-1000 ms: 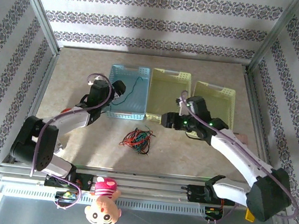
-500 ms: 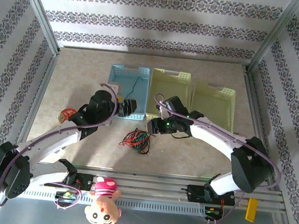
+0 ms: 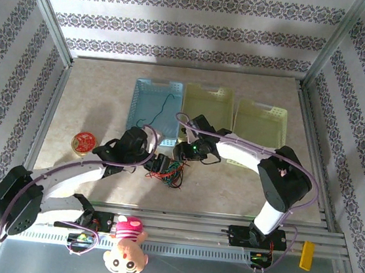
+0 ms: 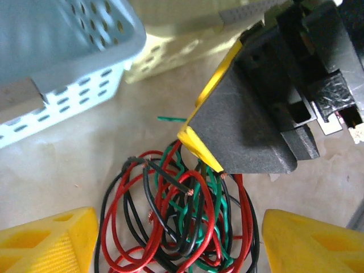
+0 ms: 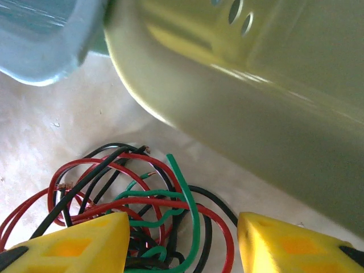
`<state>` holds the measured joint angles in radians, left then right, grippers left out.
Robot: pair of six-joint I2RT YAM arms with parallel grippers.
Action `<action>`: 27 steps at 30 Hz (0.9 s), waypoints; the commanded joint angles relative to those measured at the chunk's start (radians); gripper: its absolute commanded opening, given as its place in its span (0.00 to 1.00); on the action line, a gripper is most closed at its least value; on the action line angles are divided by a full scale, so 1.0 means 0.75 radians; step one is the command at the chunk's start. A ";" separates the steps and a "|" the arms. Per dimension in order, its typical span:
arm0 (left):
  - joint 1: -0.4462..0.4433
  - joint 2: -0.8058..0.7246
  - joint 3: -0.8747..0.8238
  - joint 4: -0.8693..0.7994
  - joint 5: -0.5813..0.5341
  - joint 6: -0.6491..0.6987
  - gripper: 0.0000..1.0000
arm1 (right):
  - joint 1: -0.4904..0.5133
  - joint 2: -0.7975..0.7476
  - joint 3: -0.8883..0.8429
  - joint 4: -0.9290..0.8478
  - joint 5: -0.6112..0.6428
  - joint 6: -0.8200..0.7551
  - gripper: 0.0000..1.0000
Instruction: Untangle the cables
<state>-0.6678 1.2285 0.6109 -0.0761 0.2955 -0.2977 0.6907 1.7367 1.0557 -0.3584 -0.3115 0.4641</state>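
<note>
Cable tangle (image 3: 169, 170), red, green and black wires looped through one another, is lying on the table (image 3: 101, 94) just off the blue basket's (image 3: 154, 104) near right corner, touching no basket. One thin dark strand (image 3: 162, 108) is lying by itself inside the blue basket; its colour is too fine to call.

Left gripper (image 3: 159, 165) is sitting low over the heap, on the side below the blue basket's near wall. The left wrist view is showing its yellow fingers (image 4: 51, 242) spread wide and straddling the wires, pinching nothing. Right gripper (image 3: 182, 152) is hanging between the heap and the blue basket's near right corner. Its fingers are likewise apart, with loops lying between them and nothing clamped.

Judgement: the step in hand is taking a first hold, one strand per claw.
- The green wire (image 5: 185, 187) is arching clear of the others, so it is looking like the cleanest single pick for the right claw.
- The black wire (image 4: 168, 177) is showing a free end on top, a fair pick for the left claw.
- Closing on several loops at once is likely to tighten the knot.
- The two claws are crowding each other over the heap, so any pull should be going slowly and away from the blue basket.
</note>
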 commanded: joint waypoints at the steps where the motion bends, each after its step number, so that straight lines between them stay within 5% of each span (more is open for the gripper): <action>1: -0.030 0.042 0.038 -0.033 0.033 0.049 0.70 | 0.021 0.026 0.011 0.007 0.061 -0.012 0.52; 6: -0.038 0.109 0.036 -0.013 0.020 0.049 0.53 | 0.054 0.062 0.020 0.020 0.067 -0.023 0.46; 17: -0.041 0.163 -0.006 0.060 -0.012 0.013 0.45 | 0.067 -0.024 -0.035 0.055 0.125 -0.030 0.12; 27: -0.042 0.217 -0.041 0.104 -0.040 -0.014 0.26 | 0.061 -0.254 -0.154 0.114 0.228 -0.040 0.04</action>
<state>-0.6819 1.3716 0.5922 -0.0292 0.2871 -0.2966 0.7311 1.5982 0.9646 -0.2932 -0.1898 0.4446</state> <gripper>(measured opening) 0.273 0.046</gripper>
